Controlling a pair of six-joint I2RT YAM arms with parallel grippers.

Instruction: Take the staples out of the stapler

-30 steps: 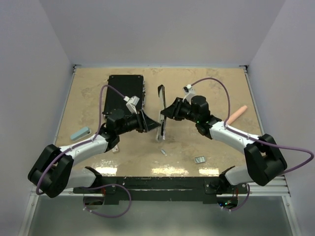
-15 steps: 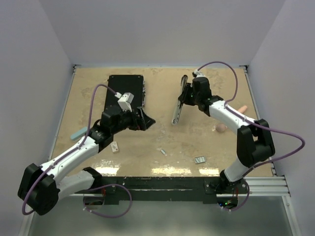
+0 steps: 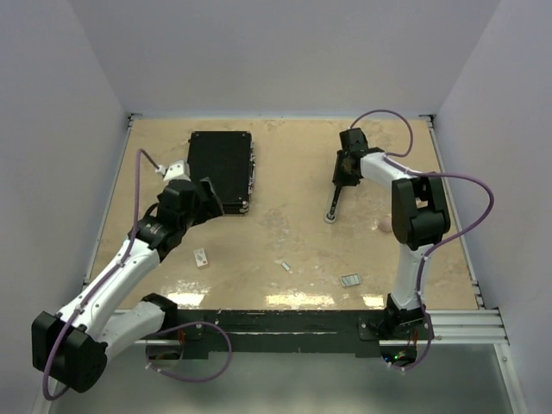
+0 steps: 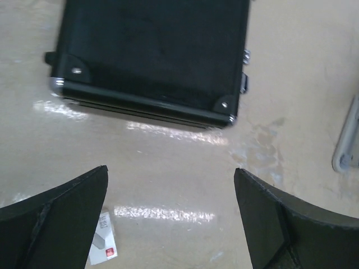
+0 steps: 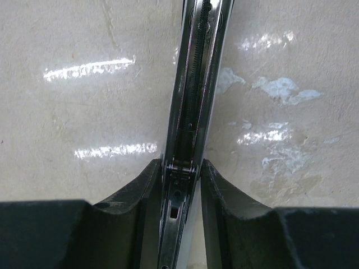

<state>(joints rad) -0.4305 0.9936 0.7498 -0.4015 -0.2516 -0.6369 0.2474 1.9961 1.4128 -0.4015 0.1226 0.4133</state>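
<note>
right jaws: clamped on slim silver-grey metal stapler [image 5: 193,84], far-right surface [image 3: 259,237].
left jaws: wide, empty, beside flat black case [image 3: 220,168].
staples [image 3: 349,280]: silvery strips, loose near front.
next: open right jaws, leave stapler on the table.

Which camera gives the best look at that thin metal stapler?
The right wrist view: the stapler fills it, its inner channel visible, clamped in the right gripper. The top view shows the stapler small; the left wrist view catches only its end.
</note>
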